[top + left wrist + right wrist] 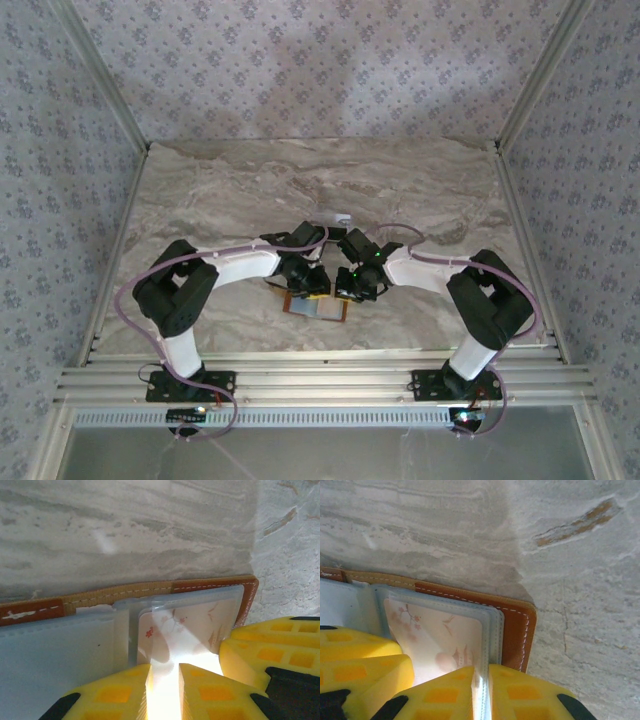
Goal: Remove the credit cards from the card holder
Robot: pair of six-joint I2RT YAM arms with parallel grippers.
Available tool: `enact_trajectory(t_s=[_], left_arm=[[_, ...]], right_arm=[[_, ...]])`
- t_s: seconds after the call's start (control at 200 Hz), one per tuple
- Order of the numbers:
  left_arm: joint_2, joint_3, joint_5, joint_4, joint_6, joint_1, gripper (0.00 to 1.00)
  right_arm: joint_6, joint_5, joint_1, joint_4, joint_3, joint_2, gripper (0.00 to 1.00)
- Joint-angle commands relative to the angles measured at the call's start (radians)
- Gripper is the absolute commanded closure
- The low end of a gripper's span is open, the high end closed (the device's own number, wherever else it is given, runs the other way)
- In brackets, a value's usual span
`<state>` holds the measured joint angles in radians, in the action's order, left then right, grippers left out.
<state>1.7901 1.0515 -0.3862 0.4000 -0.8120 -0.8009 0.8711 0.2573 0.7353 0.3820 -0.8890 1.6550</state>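
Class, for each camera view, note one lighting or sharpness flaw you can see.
Left wrist: glare burns out the pale card between the yellow fingertips. Right wrist: shadow dims the table beyond the card holder, brighter at right. Top external: soft, low in detail throughout.

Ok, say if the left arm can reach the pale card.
Probably yes: the left gripper sits at the pale card, nothing between; a clear sleeve of the card holder seems to cover its far part.

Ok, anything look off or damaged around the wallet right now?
Nothing stands out. The wallet lies open and flat on the table, stitching intact, and the flowered card sits straight in its clear sleeve.
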Motion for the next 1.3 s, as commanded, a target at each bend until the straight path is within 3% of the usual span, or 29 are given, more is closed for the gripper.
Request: enact_trajectory(t_s=[0.0,0.405,0.63,1.009,1.294], left_arm=[[0.027,0.017,-0.039,-0.015,0.007,-0.016,0.77],[0.031,-0.006,-0.102,-0.101,-0.030,-0.018,0.77],[0.038,-0.004,-0.060,-0.058,-0.012,-0.018,0.76],[0.007,0.015,0.092,0.100,0.062,-0.017,0.73],[-0.021,0.025,0.134,0.137,0.075,-0.017,0.72]], right_arm=[[-0.009,-0.049,-0.003,0.077,0.006,0.020,0.85],[-0.009,-0.048,0.000,0.073,0.006,0.026,0.85],[-0.012,-0.049,0.001,0.075,0.009,0.023,0.85],[-0.012,-0.061,-0.001,0.092,0.004,0.022,0.61],[-0.019,-0.062,-0.003,0.097,-0.004,0.030,0.60]])
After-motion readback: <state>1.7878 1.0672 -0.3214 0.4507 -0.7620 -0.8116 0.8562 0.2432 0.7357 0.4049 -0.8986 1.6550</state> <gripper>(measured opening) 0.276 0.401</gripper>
